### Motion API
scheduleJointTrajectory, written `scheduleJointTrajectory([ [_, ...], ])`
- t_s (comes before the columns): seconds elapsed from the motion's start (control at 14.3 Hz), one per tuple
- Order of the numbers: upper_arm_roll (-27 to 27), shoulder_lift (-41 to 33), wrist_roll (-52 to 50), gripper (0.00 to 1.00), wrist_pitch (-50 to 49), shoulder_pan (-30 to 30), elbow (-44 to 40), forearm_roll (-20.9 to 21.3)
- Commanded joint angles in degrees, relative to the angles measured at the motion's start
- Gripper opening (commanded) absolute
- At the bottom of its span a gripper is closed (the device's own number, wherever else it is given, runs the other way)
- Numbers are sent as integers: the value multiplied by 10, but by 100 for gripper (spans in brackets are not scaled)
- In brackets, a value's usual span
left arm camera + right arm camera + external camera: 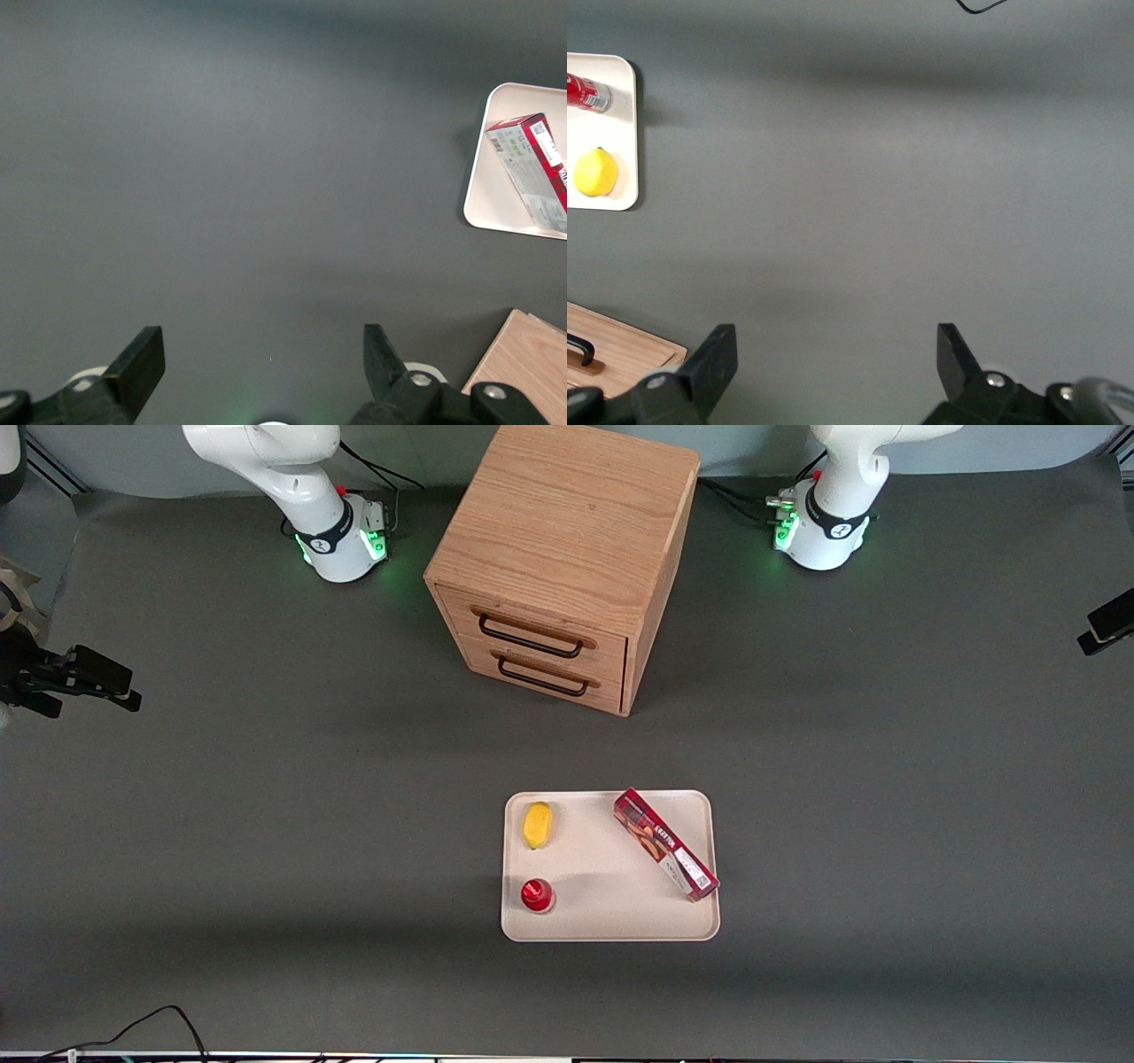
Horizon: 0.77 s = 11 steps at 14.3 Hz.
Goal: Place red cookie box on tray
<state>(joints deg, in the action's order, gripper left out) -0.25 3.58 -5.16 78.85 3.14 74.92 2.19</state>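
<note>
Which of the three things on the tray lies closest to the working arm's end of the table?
The red cookie box, lying diagonally along the tray edge; the lemon and red-capped bottle sit toward the parked arm's end. The gripper hovers open, away from the tray.

We see a dark grey matte table [266,824] filling nearly everything. On it stands a wooden two-drawer cabinet [567,558], oak-coloured, its drawers closed, each with a dark bar handle. A pale grey wall strip [115,452] runs along the table's edge above the cabinet. Soft broad shadows band the table nearer the front camera than the cabinet, where a black cable [151,1023] loops.
</note>
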Motion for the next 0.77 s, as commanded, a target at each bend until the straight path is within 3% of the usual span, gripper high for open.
scheduleJointTrajectory([
  [0.0, 10, -18, 19, 100, 31, -13, 36, -5],
  [0.7, 13, -16, 15, 100, 40, -27, 42, -5],
])
